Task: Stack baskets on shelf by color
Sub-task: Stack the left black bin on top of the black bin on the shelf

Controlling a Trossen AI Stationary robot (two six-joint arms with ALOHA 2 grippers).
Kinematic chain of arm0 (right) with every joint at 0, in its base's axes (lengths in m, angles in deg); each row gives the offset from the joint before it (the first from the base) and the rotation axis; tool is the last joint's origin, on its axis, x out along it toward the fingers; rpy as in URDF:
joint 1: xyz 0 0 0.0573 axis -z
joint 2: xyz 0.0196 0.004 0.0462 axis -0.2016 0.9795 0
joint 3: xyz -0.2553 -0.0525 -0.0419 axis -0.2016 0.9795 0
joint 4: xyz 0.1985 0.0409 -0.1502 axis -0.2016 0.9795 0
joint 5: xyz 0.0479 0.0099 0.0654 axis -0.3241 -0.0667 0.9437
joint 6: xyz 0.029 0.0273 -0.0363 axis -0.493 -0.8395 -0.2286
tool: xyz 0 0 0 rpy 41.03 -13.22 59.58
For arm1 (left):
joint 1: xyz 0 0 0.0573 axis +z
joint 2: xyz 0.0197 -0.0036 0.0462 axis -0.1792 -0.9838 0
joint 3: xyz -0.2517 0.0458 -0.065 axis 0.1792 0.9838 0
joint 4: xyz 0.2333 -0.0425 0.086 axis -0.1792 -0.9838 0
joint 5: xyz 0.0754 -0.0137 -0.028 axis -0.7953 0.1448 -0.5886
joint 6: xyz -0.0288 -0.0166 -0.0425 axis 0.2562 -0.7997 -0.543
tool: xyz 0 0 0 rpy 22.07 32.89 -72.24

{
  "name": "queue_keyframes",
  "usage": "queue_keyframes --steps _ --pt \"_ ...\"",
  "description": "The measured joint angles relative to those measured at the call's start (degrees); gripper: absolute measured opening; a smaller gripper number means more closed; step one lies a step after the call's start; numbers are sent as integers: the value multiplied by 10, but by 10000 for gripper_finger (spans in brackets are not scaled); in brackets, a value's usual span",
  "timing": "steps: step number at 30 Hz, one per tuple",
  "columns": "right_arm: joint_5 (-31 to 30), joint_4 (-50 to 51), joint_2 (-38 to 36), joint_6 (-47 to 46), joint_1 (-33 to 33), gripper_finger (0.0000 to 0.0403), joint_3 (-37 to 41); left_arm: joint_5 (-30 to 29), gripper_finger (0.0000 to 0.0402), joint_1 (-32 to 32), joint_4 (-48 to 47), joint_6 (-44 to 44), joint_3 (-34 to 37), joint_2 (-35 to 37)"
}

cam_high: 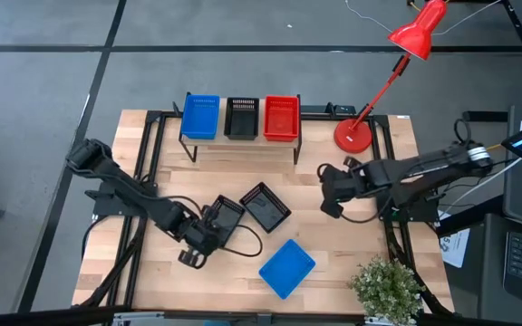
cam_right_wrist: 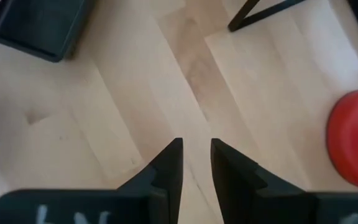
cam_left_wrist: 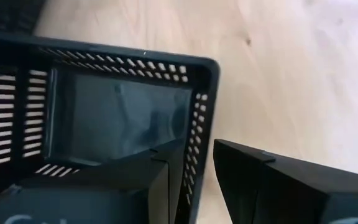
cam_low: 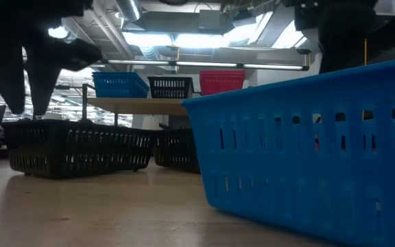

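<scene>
The shelf [cam_high: 243, 145] stands at the table's far side with a blue [cam_high: 200, 117], a black [cam_high: 241, 118] and a red basket [cam_high: 281, 118] side by side on it. Two black baskets [cam_high: 226, 215] [cam_high: 265, 206] and a blue basket [cam_high: 286, 267] rest on the tabletop. My left gripper [cam_left_wrist: 194, 149] is open and points down over the left black basket [cam_left_wrist: 104, 118]. One finger stands over its inside and one outside its side wall [cam_left_wrist: 197, 134]; I see no touch. My right gripper [cam_right_wrist: 196, 144] is open above bare wood, right of the baskets.
A red desk lamp stands on its round base [cam_high: 352, 134] at the far right, beside the shelf. A potted plant [cam_high: 388, 288] sits at the near right corner. Black cables [cam_high: 243, 240] lie near the left gripper. In the low view the blue basket [cam_low: 307, 137] fills the foreground.
</scene>
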Motion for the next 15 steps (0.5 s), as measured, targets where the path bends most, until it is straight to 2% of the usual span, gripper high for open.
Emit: queue_keyframes --steps 9,15 --pt "5 -92 -26 -2 -4 81 104 24 82 2 3 9 0 -49" --pt "22 -156 -26 -17 -4 81 136 -19 81 12 31 9 0 -93"
